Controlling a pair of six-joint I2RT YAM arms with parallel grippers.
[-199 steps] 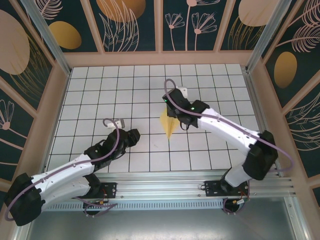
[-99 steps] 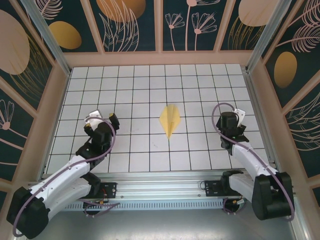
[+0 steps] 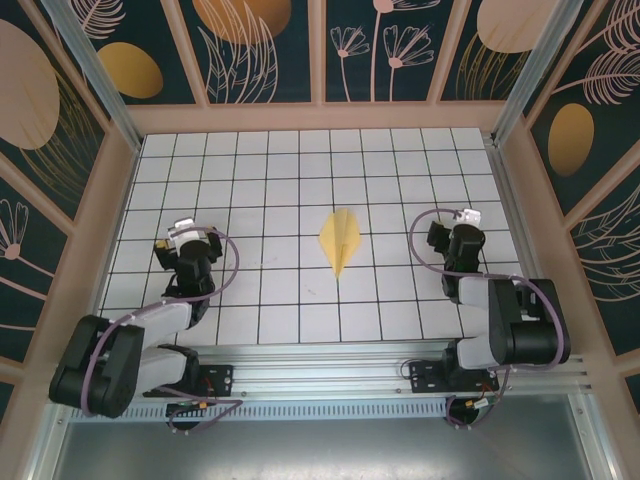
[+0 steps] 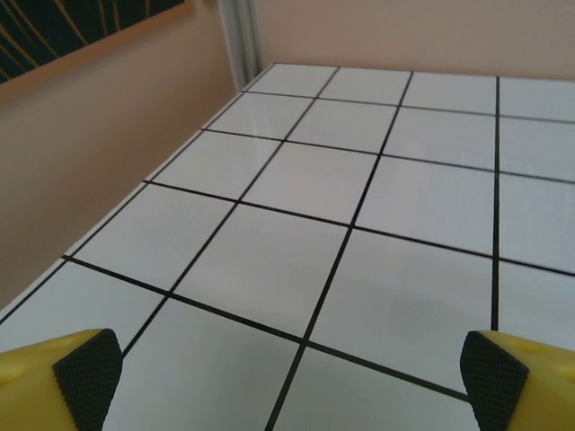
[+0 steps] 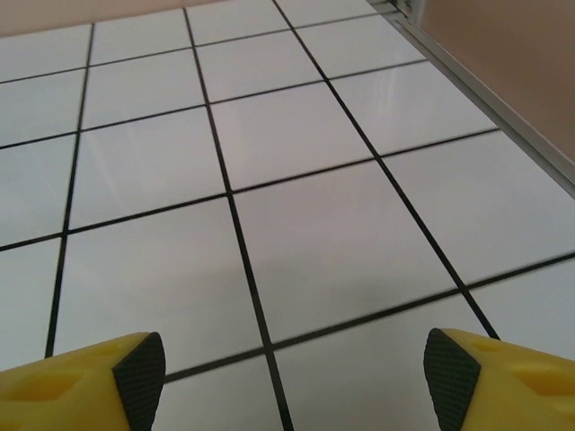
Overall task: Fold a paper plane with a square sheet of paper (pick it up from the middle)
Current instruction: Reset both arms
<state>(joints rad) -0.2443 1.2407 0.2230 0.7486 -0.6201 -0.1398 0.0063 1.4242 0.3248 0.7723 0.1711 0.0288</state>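
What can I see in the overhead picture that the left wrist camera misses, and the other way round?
From above: the paper plane lying mid-table, the right gripper and the patterned walls. From the left wrist: a close look at yellow fingers with black pads, spread wide with nothing between them. Both: the left gripper and the white tiled table.

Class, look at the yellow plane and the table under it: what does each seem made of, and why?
Paper plane: thin matte pale-yellow paper, judging by its sharp centre crease. Table: probably glossy white tile or laminate with dark grid lines; it reflects light.
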